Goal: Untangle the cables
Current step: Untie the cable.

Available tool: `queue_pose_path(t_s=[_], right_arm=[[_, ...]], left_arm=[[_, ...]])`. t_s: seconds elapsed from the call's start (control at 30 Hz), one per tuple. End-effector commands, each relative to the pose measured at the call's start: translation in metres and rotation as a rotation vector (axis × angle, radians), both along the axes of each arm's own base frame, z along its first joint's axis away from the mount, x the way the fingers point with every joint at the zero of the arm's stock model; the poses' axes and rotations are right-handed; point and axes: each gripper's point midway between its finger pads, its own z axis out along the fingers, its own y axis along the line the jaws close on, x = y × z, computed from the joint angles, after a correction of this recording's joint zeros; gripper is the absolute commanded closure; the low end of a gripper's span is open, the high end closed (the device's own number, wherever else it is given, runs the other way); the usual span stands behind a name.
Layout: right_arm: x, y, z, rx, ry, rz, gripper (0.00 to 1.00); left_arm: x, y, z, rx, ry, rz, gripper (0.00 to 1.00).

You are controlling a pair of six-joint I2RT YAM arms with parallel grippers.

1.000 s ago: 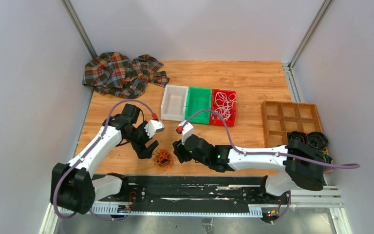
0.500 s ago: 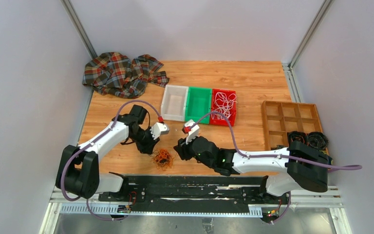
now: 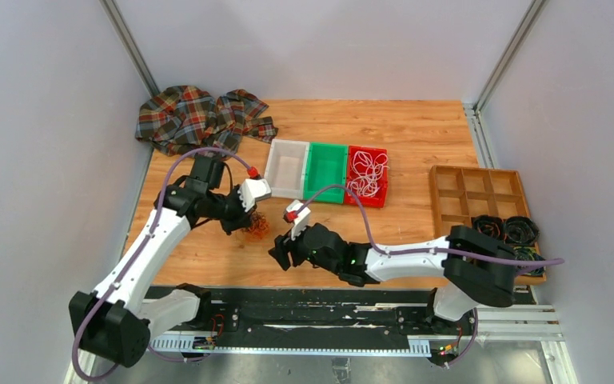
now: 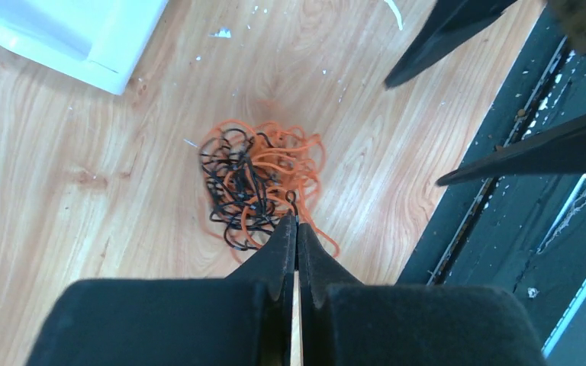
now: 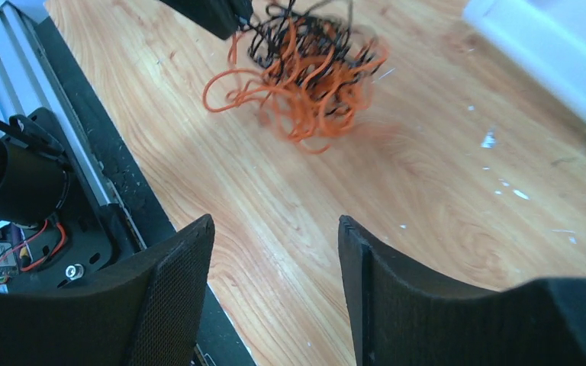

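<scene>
A tangle of thin orange and black cables hangs from my left gripper, which is shut on a black strand at the bundle's near edge. In the right wrist view the tangle looks slightly blurred and raised off the wood, with the left fingers at its top. My right gripper stands open to the right of and nearer than the bundle, apart from it, with nothing between its fingers. White cables lie in the red bin.
White bin, green bin and red bin stand in a row behind the grippers. A plaid cloth lies at the back left. A wooden compartment tray with black coils sits right. A black rail runs along the near edge.
The left gripper shut on the tangle and drew it up and back towards the white bin. The right gripper shifted left after it and opened wider.
</scene>
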Motion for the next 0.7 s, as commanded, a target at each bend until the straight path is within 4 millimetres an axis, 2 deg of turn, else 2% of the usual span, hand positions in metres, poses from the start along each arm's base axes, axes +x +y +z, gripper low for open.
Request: queue_pose_path(t_s=[0.0, 0.13, 0.27, 0.47, 0.57, 0.67], right_arm=[[0.002, 0.028, 0.002, 0.049, 0.021, 0.052, 0.39], [0.013, 0.038, 0.006, 0.118, -0.012, 0.020, 0.39], [0.021, 0.044, 0.011, 0.158, -0.065, 0.008, 0.40], [0.025, 0.051, -0.013, 0.121, -0.049, 0.015, 0.47], [0.024, 0.056, -0.028, 0.106, -0.025, 0.038, 0.55], [0.025, 0.053, -0.035, 0.107, -0.014, 0.029, 0.72]], left_arm=[[-0.013, -0.003, 0.009, -0.034, 0.005, -0.007, 0.99], [-0.016, 0.000, 0.004, -0.015, 0.021, -0.007, 0.99], [-0.016, 0.001, 0.009, -0.015, 0.012, -0.007, 0.99], [-0.017, 0.002, 0.018, -0.017, -0.010, -0.013, 0.99], [-0.019, 0.003, 0.017, -0.013, -0.010, -0.013, 0.99], [-0.021, 0.005, 0.017, -0.006, -0.012, -0.015, 0.99]])
